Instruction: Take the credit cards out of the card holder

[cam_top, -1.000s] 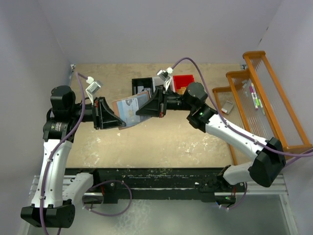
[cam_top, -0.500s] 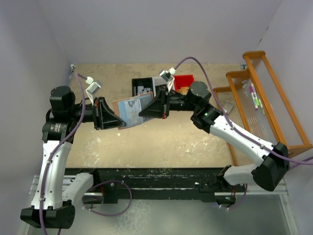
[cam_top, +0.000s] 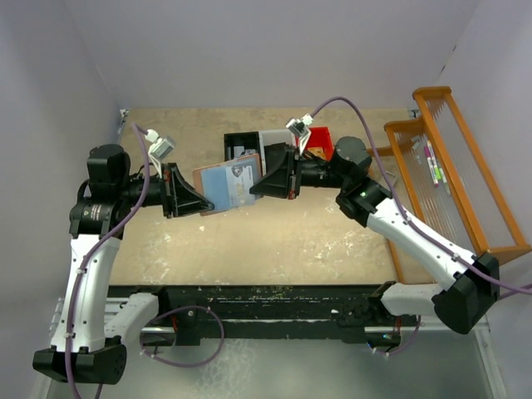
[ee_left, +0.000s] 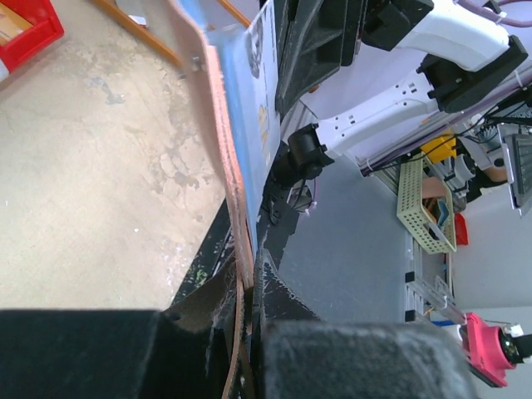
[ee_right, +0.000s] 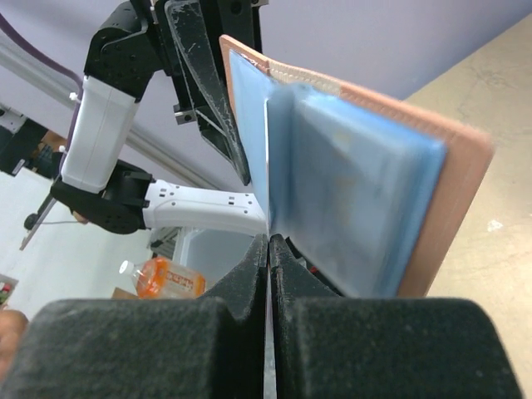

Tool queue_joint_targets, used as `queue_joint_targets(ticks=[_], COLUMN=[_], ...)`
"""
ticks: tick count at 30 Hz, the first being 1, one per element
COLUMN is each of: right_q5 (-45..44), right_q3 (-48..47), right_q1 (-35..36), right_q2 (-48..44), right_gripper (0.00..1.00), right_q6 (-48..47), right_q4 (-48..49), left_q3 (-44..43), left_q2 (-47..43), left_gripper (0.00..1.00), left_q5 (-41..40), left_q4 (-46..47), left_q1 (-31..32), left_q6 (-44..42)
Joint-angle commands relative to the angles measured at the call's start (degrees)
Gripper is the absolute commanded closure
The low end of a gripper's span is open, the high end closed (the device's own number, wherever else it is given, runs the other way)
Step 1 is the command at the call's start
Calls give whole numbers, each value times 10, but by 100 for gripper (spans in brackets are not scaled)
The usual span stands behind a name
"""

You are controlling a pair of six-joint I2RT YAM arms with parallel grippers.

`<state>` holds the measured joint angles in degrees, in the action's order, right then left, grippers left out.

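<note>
Jaws both closed tight. L gripper (ee_left: 247, 303) pinches edge of salmon-pink, blue-lined folding card holder (cam_top: 226, 183), spread open, held aloft; R gripper (ee_right: 268, 249) nips thin grey card (ee_right: 268, 166) at slot.

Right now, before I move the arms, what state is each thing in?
card holder, open, held off the table between both claws.
credit card, edge pinched, not yet clear of the card holder.
left claw, shut on the card holder's pink edge.
right claw, shut on the credit card.
black bin, on the table, light-coloured items inside.
</note>
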<state>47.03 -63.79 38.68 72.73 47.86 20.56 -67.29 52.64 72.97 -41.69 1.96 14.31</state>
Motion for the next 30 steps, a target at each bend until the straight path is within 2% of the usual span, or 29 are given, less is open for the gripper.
queue_joint_targets(ticks=[1, 3, 8, 9, 11, 13, 17, 21, 23, 28, 30], right_q5=[24, 39, 59, 61, 55, 55, 58, 57, 49, 0, -16], right_q3=[6, 16, 39, 47, 56, 53, 56, 77, 70, 13, -1], right_q1=[-18, -18, -12, -10, 0, 9, 11, 11, 9, -2, -22], right_q2=[-23, -19, 10, 15, 28, 43, 62, 51, 38, 0, -12], right_gripper=[100, 100, 98, 97, 86, 81, 84, 99, 100, 100, 100], right_q6=[-16, 1, 86, 109, 148, 158, 187, 184, 151, -10, -56], right_q4=[-7, 18, 172, 206, 265, 281, 318, 306, 260, 4, -72], left_q3=[-23, -15, 16, 25, 45, 57, 58, 52, 40, 1, -12], left_q2=[-6, -8, -7, -9, -11, -15, -13, -12, -12, -4, 1], left_gripper=[100, 100, 100, 100, 100, 100, 100, 100, 100, 100, 100], left_q5=[-1, 11, 51, 56, 63, 67, 73, 74, 70, 54, 25], left_q4=[18, 34, 115, 142, 186, 213, 217, 204, 177, 71, 20], left_q1=[-5, -5, -5, -5, -5, -5, -5, -5, -5, -5, -5], left_q6=[-21, -9, 69, 96, 143, 164, 166, 156, 131, 22, -32])
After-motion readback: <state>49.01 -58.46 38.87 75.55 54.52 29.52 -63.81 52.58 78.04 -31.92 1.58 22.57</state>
